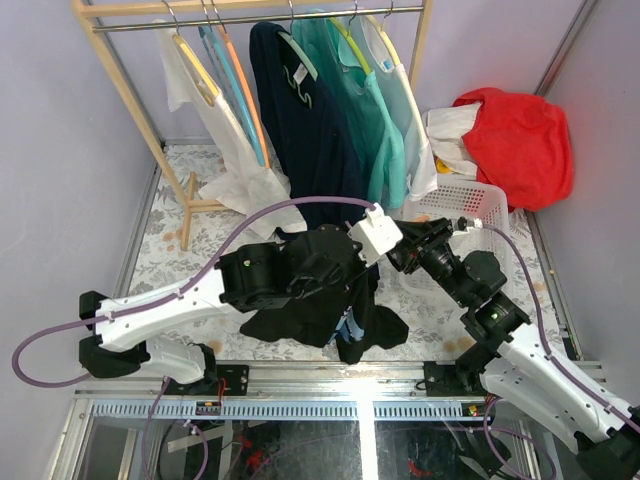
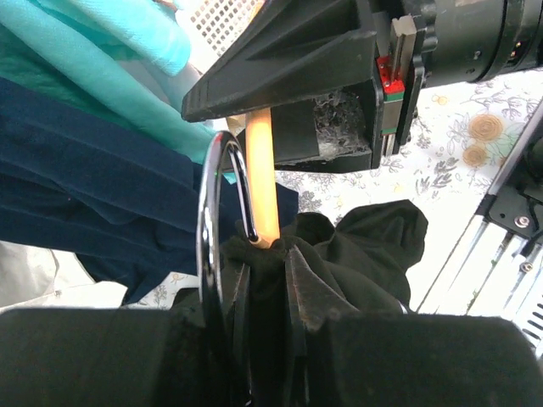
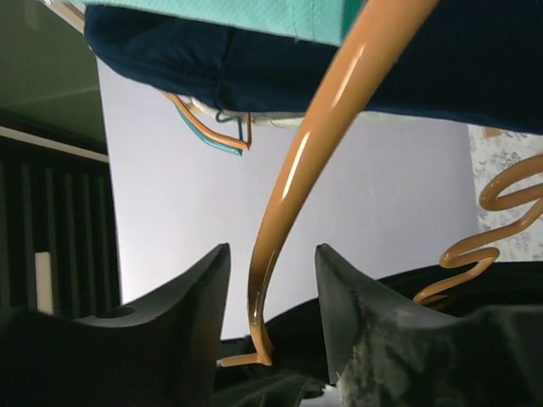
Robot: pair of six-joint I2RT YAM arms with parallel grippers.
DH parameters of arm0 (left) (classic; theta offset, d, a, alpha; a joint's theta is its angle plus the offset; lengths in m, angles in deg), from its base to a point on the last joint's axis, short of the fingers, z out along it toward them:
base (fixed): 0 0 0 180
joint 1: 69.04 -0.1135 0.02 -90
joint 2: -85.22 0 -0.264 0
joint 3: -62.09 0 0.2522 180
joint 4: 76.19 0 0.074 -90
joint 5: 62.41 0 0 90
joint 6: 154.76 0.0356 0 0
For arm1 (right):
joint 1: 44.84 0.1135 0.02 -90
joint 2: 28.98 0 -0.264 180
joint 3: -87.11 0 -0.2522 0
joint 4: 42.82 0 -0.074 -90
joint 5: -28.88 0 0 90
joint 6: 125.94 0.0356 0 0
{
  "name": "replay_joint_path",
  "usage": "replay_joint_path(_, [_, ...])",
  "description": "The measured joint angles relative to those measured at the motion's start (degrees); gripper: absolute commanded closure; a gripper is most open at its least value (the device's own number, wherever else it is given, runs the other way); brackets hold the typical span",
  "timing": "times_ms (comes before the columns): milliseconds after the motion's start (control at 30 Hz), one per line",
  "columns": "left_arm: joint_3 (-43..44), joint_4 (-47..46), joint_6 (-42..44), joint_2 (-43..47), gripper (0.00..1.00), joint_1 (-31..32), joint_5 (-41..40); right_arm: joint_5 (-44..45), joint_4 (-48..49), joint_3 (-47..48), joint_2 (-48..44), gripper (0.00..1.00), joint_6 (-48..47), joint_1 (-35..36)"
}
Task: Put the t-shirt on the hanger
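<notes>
1. The t-shirt [image 1: 310, 305] is a bunched black heap in the middle of the bench [image 1: 170, 230], just under the left arm's forearm and wrist, with a lobe trailing toward the near edge
2. The left end effector [image 2: 267, 297] is pressed together on a fold of the t-shirt; in the left wrist view the black cloth puckers up out of the narrow slot between its fingers
3. The hanger [image 3: 305, 144] stands just at that pinch: its orange arm rises out of the gathered cloth, and its silver hook [image 2: 208, 220] loops up on the left side of the arm
4. The right end effector [image 3: 271, 280] reaches in from the right and meets the left one over the middle of the bench. Its fingers [image 3: 204, 297] are spread, one on each side of the orange arm, with a gap showing on both sides
5. The hanger's wavy lower bar [image 3: 501, 203] shows at the right edge of the right wrist view
6. On the far side, a wooden rack [image 1: 110, 50] carries a navy shirt [image 1: 310, 130] and teal shirts [image 1: 370, 110]
7. At the far right, a white basket [image 1: 470, 205] sits with a red cloth [image 1: 520, 135] just behind it
</notes>
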Motion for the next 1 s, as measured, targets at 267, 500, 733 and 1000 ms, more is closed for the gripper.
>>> replay_joint_path(267, [0.0,4.1,-0.1,5.1,1.0,-0.7,4.5,-3.6,-11.6,4.2,-4.2,0.16,-11.5,0.0])
replay_joint_path(500, [0.0,7.0,-0.4,9.7,1.0,-0.9,5.3,-6.5,-25.5,9.0,-7.9,0.2,-25.1,0.0])
replay_joint_path(733, [0.0,8.7,-0.5,11.8,1.0,-1.0,5.0,-8.4,-38.6,13.1,-12.0,0.34,-38.9,0.0])
replay_joint_path(1000, [0.1,8.9,-0.5,13.3,1.0,-1.0,6.3,-10.9,-40.5,10.1,-6.8,0.37,-45.0,0.0])
